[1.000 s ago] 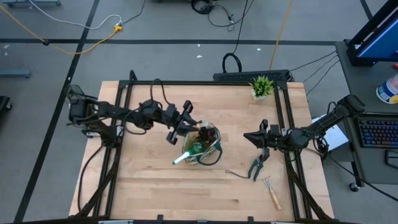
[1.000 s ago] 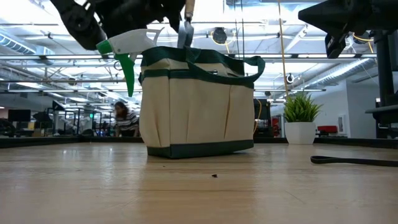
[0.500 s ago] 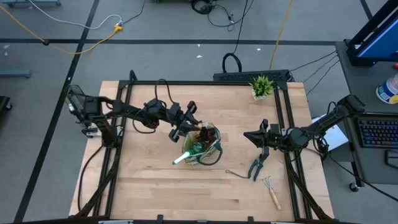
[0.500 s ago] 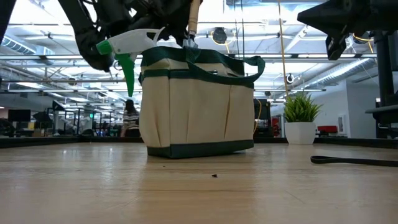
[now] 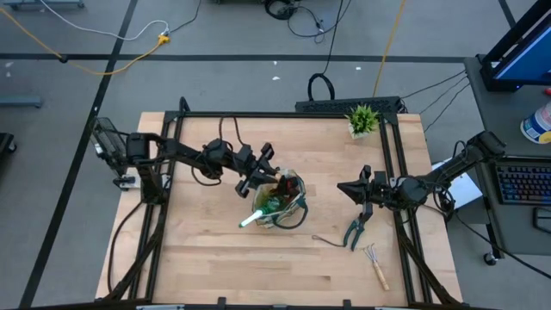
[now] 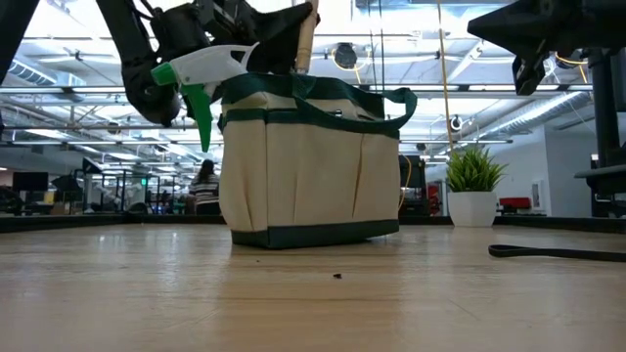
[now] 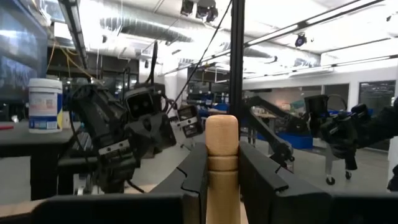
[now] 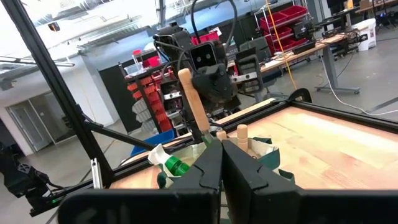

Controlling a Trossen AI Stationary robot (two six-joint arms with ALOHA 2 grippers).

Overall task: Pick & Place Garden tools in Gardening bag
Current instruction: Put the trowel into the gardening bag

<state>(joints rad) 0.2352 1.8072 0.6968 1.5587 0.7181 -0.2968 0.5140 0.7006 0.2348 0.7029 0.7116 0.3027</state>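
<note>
The beige gardening bag [image 5: 281, 200] with green trim stands mid-table, and it also shows in the low view [image 6: 308, 166]. A green spray bottle [image 6: 203, 70] sticks out of its left side, white nozzle outward. My left gripper [image 5: 259, 177] is at the bag's far-left rim, shut on a wooden-handled tool [image 6: 305, 37]. The tool's lower part is hidden in the bag. My right gripper [image 5: 355, 191] hovers right of the bag, shut and empty. Teal-handled pruning shears [image 5: 354, 232] and a wooden-handled fork-rake [image 5: 375, 263] lie flat on the table near the right front. My left gripper pinches the tool's wooden handle [image 7: 222, 177] between its two fingers, a little below the handle's rounded free end [image 7: 222, 127]. The fingers come about level from the table's left and lie across the handle. The tool stands nearly upright, its lower end down inside the bag.
A small potted plant [image 5: 362, 120] stands at the far right corner. A thin dark item [image 5: 325, 241] lies left of the shears. Another wooden handle [image 8: 242, 133] sticks up from the bag. Bare wood lies in front of the bag and at the table's left.
My left gripper has moved a little toward the bag and down with the tool. The tool's grey metal end, earlier showing above the rim, has sunk into the bag, and only the wooden handle shows now.
</note>
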